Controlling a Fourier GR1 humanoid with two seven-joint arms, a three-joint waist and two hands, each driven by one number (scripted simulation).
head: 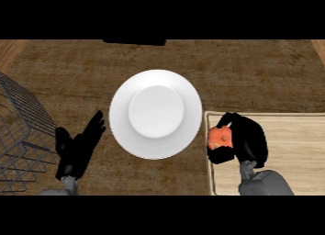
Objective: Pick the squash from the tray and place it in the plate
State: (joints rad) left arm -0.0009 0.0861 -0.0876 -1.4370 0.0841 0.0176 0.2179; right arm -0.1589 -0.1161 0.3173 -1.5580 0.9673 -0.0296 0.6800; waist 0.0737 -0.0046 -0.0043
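An orange squash (pixel 219 137) shows at the left edge of the pale wooden tray (pixel 294 151), mostly covered by my right hand (pixel 245 140). That hand's fingers and thumb curl round the squash, so only its left side shows. I cannot tell whether the squash rests on the tray or hangs just above it. The white plate (pixel 155 114) lies on the brown counter to the left of the tray, with nothing on it. My left hand (pixel 77 147) stays open with fingers up, left of the plate.
A grey wire basket (pixel 13 133) fills the left edge of the view, close to my left hand. A dark object (pixel 133 41) sits at the counter's far edge. Bare brown counter lies beyond the plate and tray.
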